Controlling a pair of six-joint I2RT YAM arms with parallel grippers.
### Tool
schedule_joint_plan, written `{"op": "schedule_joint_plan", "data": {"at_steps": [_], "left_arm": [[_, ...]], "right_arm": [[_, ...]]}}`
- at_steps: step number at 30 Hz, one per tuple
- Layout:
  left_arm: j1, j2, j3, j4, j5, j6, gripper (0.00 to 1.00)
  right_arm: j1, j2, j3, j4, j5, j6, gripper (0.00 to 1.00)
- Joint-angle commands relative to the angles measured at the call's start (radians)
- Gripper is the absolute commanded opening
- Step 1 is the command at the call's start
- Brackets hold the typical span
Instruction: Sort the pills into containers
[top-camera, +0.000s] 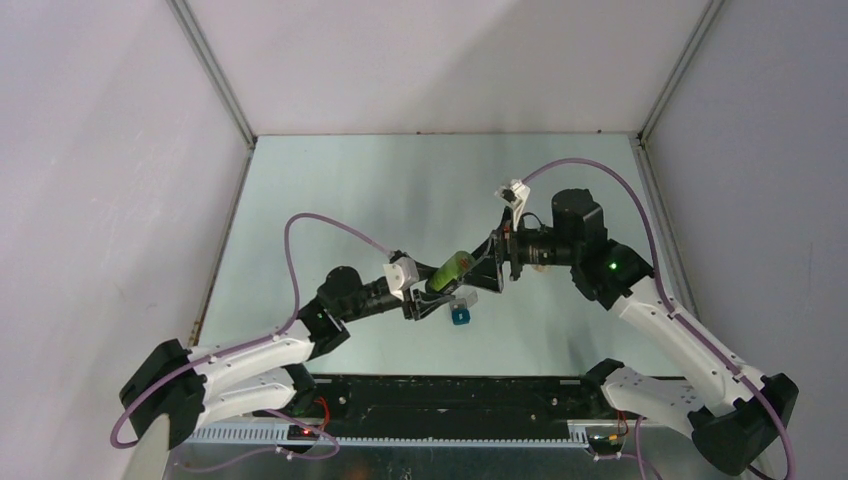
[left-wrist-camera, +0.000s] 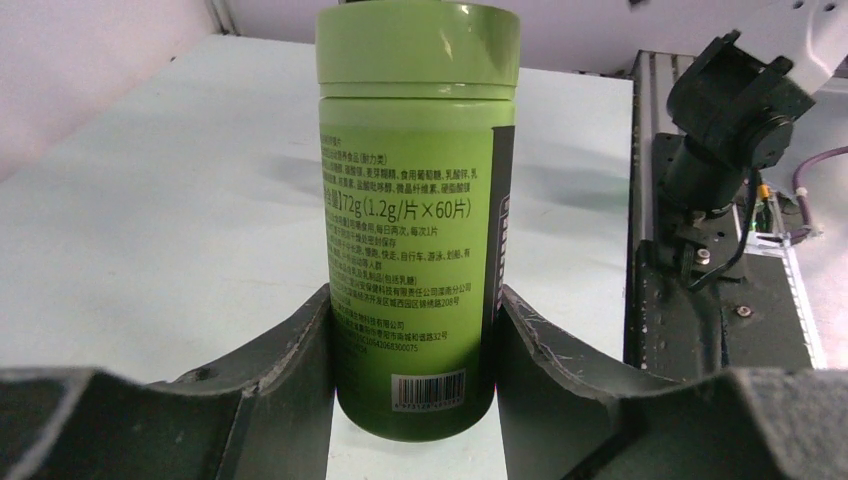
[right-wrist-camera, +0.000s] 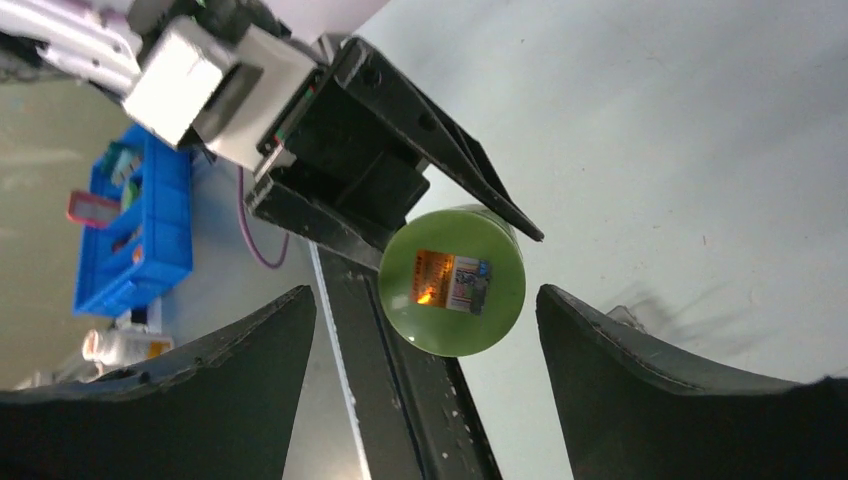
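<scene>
A lime-green bottle (left-wrist-camera: 415, 200) with a green lid and a black label strip is one of the containers. It is held off the table, lying tilted in the top view (top-camera: 450, 268). My left gripper (left-wrist-camera: 412, 300) is shut on its lower body, one finger pressed against each side. My right gripper (right-wrist-camera: 425, 300) faces the bottle's lid (right-wrist-camera: 452, 280), which carries a small sticker. Its jaws stand wide on either side of the lid and do not touch it. In the top view the right gripper (top-camera: 483, 268) sits just right of the bottle. No pills are in view.
A small blue object (top-camera: 461, 317) with a white piece beside it lies on the table just below the bottle. The black rail (left-wrist-camera: 700, 300) runs along the near edge. A blue bin (right-wrist-camera: 135, 230) stands beyond the table. White walls enclose the other three sides.
</scene>
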Motion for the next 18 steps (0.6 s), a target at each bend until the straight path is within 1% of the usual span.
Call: {"op": "schedule_joint_plan", "data": {"at_steps": [1,5,6,7,8,12,13,15,17,18], "left_arm": [[-0.003,-0.022,0.065,0.032,0.072,0.013,0.00],[-0.003,-0.021,0.072,0.018,0.105,0.018,0.00],[-0.003,-0.019,0.073,0.017,0.111,0.019,0.00],[-0.003,-0.018,0.075,0.017,0.113,0.019,0.00],[-0.002,-0.017,0.076,0.015,0.116,0.019,0.00],[-0.002,-0.015,0.082,-0.003,0.121,0.025,0.00],[-0.002,-0.014,0.085,-0.014,0.116,0.032,0.00],[-0.002,-0.014,0.092,-0.034,0.094,0.045,0.00],[-0.003,-0.019,0.102,-0.073,0.046,0.065,0.00],[-0.002,-0.021,0.106,-0.098,0.030,0.072,0.00]], "right_arm": [[-0.002,0.001,0.014,-0.046,-0.098,-0.177,0.83],[0.001,0.007,0.014,-0.048,-0.066,-0.200,0.74],[0.002,0.010,0.014,-0.040,-0.064,-0.200,0.67],[0.004,0.011,0.014,-0.033,-0.055,-0.191,0.64],[0.005,0.010,0.014,-0.019,-0.035,-0.183,0.58],[0.006,0.012,0.014,0.030,0.027,-0.117,0.44],[0.006,0.014,0.013,0.037,0.040,-0.102,0.42],[0.018,0.018,0.014,0.058,0.100,-0.055,0.36],[0.042,0.025,0.014,0.069,0.185,-0.009,0.28],[0.056,0.030,0.014,0.073,0.251,0.020,0.26]]}}
